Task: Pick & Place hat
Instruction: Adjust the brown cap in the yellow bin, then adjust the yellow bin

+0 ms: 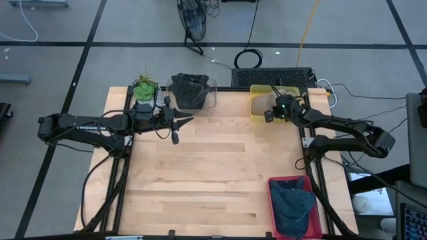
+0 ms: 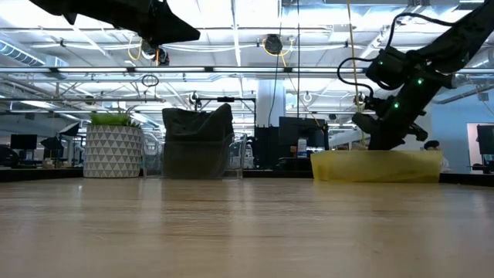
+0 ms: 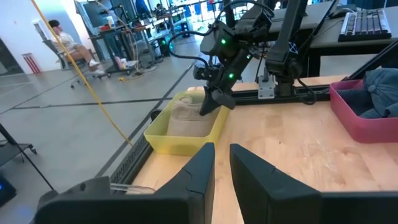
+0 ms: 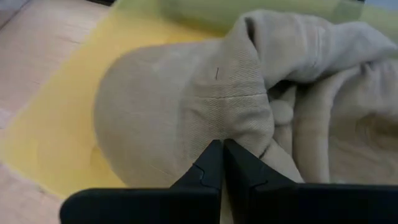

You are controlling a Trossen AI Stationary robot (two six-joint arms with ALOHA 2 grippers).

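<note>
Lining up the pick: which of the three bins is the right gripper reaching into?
The yellow bin at the table's far right, holding a beige hat; the right gripper is down in it. The clear bin and red bin are unattended.

Lighting's even and bright for you, mostly from overhead ceiling strip lights (image 2: pixel 231 35), which blow out a bit in the low view. Table (image 1: pixel 220 173) in the high view is flat-lit with only soft, short shadows under the arms. Low view: near tabletop is blurred, far objects sharper. Right wrist view: the tan hat (image 4: pixel 205 106) is soft, fingers (image 4: pixel 205 171) at the bottom edge sharper. Left wrist view: background slightly washed, fingers (image 3: pixel 199 174) dark and underexposed.
</note>
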